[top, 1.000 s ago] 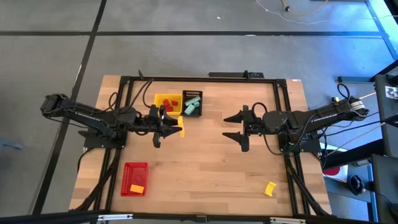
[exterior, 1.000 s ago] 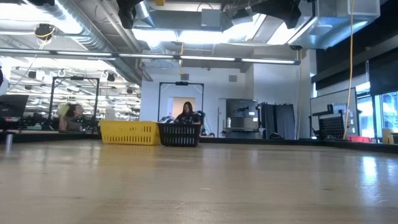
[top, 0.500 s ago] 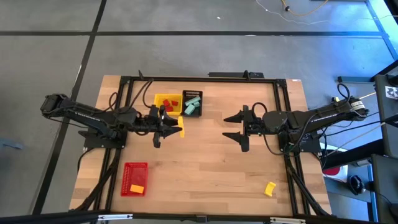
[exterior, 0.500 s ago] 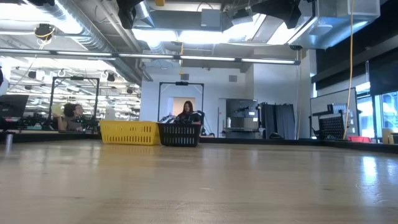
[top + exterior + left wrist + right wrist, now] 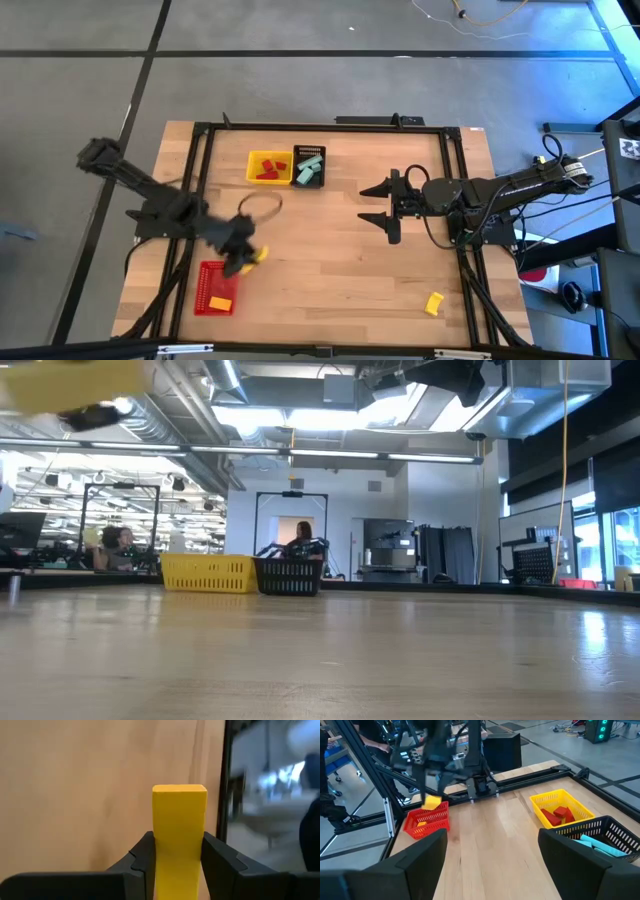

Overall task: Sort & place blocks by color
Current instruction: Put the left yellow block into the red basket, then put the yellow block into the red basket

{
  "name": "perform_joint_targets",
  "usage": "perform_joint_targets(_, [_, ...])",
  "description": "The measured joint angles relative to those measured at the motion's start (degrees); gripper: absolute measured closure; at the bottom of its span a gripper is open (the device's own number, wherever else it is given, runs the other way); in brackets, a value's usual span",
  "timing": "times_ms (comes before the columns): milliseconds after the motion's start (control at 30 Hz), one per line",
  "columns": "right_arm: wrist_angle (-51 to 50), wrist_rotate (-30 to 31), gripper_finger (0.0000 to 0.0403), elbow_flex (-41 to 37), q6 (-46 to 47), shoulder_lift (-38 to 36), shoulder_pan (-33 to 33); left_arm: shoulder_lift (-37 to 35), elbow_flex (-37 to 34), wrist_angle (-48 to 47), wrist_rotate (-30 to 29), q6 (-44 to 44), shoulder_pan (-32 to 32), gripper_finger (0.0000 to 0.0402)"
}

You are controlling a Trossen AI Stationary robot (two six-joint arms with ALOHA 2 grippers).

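Note:
My left gripper (image 5: pixel 243 258) is shut on a yellow block (image 5: pixel 179 827) and hovers just beside the red basket's (image 5: pixel 217 288) far right corner; the right wrist view shows that block (image 5: pixel 432 801) above the red basket (image 5: pixel 427 822). One yellow block (image 5: pixel 220 302) lies inside the red basket. Another yellow block (image 5: pixel 433 303) rests flat on the table near its near right corner. Red blocks (image 5: pixel 268 168) lie in the yellow basket (image 5: pixel 252 158), teal blocks (image 5: pixel 310 165) in the black basket (image 5: pixel 309 181). My right gripper (image 5: pixel 385 205) waits open at mid-table. My left gripper pinches the yellow block between its two fingers (image 5: pixel 142 862), one on each long side (image 5: pixel 159 845). The fingers lie across the block, whose free end (image 5: pixel 179 790) sticks out past the fingers. The block is lifted clear of the table.
The yellow and black baskets stand side by side at the table's far edge, left of the middle. A black frame (image 5: pixel 200 135) runs along the table's left, far and right sides. Bare wood (image 5: pixel 340 270) stretches between the red basket and the loose yellow block.
My left arm has swung fast from beside the yellow basket toward the table's near edge and left, carrying the yellow block to the red basket's far right corner. It stayed shut on the block. My right arm kept still.

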Motion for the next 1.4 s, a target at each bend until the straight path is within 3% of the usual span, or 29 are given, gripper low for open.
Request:
perform_joint_targets(200, [0.0, 0.02, 0.0089, 0.0, -0.02, 0.0, 0.02, 5.57, -0.03, -5.61, -1.51, -19.73, -18.07, 0.029])
perform_joint_targets(367, [0.0, 0.02, 0.0089, 0.0, -0.02, 0.0, -0.01, 11.99, -0.03, -9.15, -3.22, -34.25, -25.85, 0.029])
perform_joint_targets(633, [0.02, 0.07, 0.0089, 0.0, 0.08, 0.0, 0.01, 20.21, -0.05, -14.13, 0.39, -37.09, -24.59, 0.029])
perform_joint_targets(867, [0.04, 0.07, 0.0089, 0.0, 0.15, 0.0, 0.02, 22.12, -0.07, -14.92, 1.32, -36.83, -23.93, 0.0287])
perform_joint_targets(1133, [0.04, 0.07, 0.0089, 0.0, 0.07, 0.0, -0.01, 21.29, -0.09, -14.47, 4.58, -37.05, -23.23, 0.0187])
perform_joint_targets(1400, [0.09, 0.44, 0.0089, 0.0, 0.0, -0.02, 0.02, 11.86, 1.93, -17.54, 5.33, -29.47, -19.84, 0.016])
